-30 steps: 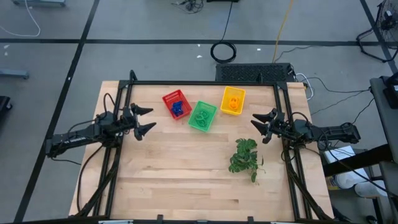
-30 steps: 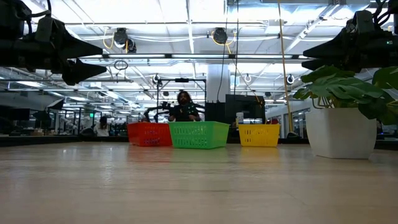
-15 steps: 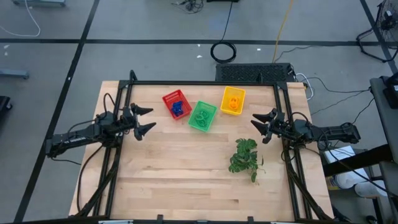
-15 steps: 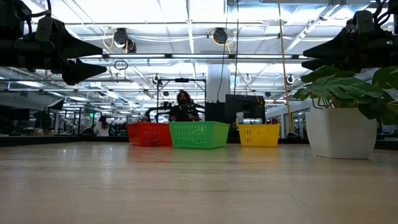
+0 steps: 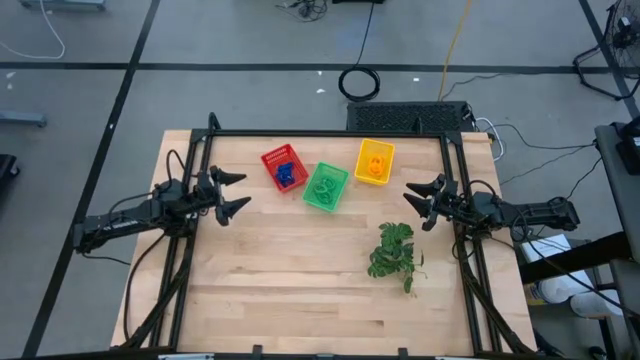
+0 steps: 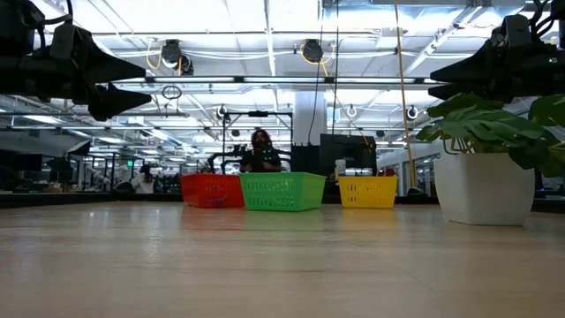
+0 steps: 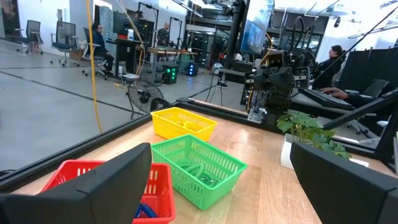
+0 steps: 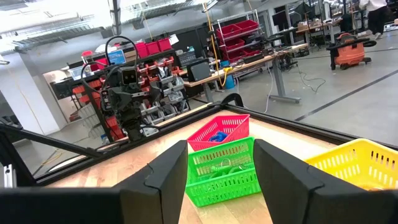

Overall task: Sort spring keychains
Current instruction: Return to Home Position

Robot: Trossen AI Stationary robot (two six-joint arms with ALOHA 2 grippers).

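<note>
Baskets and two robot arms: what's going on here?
Sorting looks finished. The blue spring keychains lie in the red basket, green keychains in the green basket, orange keychains in the yellow basket. The left gripper and right gripper hover open and empty at the sides of the table. A plant stands apart.

— Room check?
— I log a grey concrete floor [image 5: 250, 30], black tape lines [image 5: 250, 67], and a coiled cable [image 5: 359, 83].
— Farther out?
— I see bright ceiling panels [image 6: 229, 18], office chairs [image 7: 63, 32], and shelved red bins [image 8: 241, 27].
</note>
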